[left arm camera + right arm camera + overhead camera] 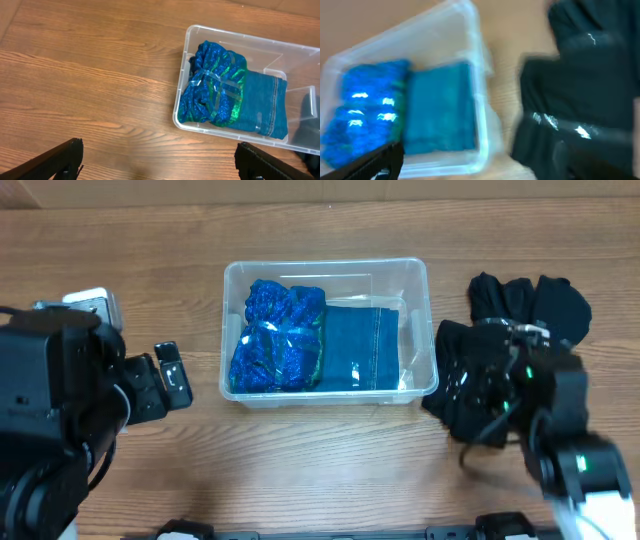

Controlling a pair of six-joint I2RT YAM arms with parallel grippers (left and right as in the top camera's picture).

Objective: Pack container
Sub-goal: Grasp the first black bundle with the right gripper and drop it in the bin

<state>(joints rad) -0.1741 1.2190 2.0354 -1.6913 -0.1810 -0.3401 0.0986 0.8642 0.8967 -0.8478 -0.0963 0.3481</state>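
Two blue clothes (285, 340) are in the container (232, 280), black clothes (545, 305) wait outside, the left gripper (159, 155) is wide open and empty, and I cannot tell about the right gripper (485, 372).

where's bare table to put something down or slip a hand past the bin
Widest bare table is in front of the container, between the two arms. Another band runs behind it along the far edge. A narrower strip lies between the left gripper and the container. The right side is crowded with black clothes and the right arm.
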